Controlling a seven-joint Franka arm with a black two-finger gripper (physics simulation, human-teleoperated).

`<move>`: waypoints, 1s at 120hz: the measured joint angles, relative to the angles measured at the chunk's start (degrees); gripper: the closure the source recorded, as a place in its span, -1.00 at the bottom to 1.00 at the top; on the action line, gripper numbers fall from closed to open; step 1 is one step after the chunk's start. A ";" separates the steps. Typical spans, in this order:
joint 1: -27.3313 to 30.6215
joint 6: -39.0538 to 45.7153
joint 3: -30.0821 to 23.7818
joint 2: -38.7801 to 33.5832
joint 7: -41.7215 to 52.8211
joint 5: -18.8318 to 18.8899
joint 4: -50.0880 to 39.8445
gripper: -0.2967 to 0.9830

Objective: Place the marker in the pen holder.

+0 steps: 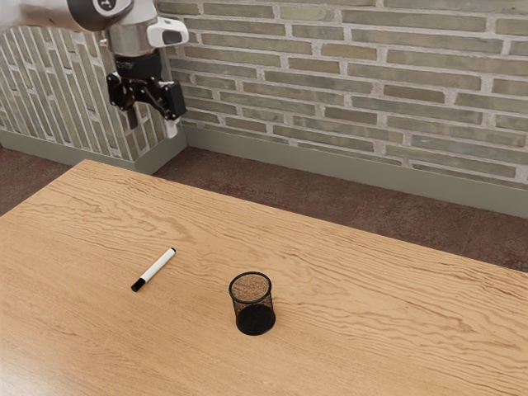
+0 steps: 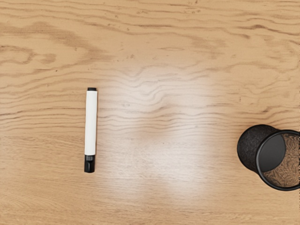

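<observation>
table [image 2: 154,201]: and it's wood, grain rippling, a soft sheen
pen holder [image 2: 247,147]: metal-looking mesh here, smooth at the rim
marker [image 2: 91,123]: smooth, plastic by its look
wall [image 1: 346,82]: rough brick, matt

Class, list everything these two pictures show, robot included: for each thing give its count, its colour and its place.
marker: one, white with black ends, lying on the table, apart from the pen holder
pen holder: one, black mesh, upright and empty on the table, toward the exterior view's right from the marker
table: one, light brown wood grain, under both
brick wall: two faces meeting at a corner, grey-green bricks with pale joints, behind the table
baseboard: one band, grey-green, along the wall's foot
floor: one, dark reddish brown, beyond the table
arm: one, white and grey, at the exterior view's upper left
gripper: one, mostly black, at the arm's end, open
</observation>
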 joint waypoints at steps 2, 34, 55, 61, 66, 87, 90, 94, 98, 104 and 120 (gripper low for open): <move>-0.01 -0.01 -0.04 0.04 -0.03 -0.05 0.00 -0.54; -1.57 0.14 2.19 -2.27 -0.25 0.94 -3.28 -0.53; 0.74 7.91 3.95 -1.73 -0.29 2.46 -16.19 -0.54; 0.70 10.52 4.29 -0.64 -0.29 2.66 -17.92 -0.54; 0.18 12.81 4.85 -0.02 -0.30 2.67 -19.26 -0.54; 0.02 24.51 7.69 2.27 0.06 1.23 -26.30 -0.54; -0.15 25.67 8.18 2.60 0.10 0.94 -27.17 -0.54; -0.12 27.14 8.68 3.18 0.11 0.66 -28.20 -0.54; -0.02 28.36 8.99 3.81 -0.02 0.50 -29.36 -0.54; 0.02 29.77 9.19 4.25 -0.21 0.32 -30.73 -0.54; -0.08 33.83 9.32 4.85 -0.71 -0.02 -34.01 -0.54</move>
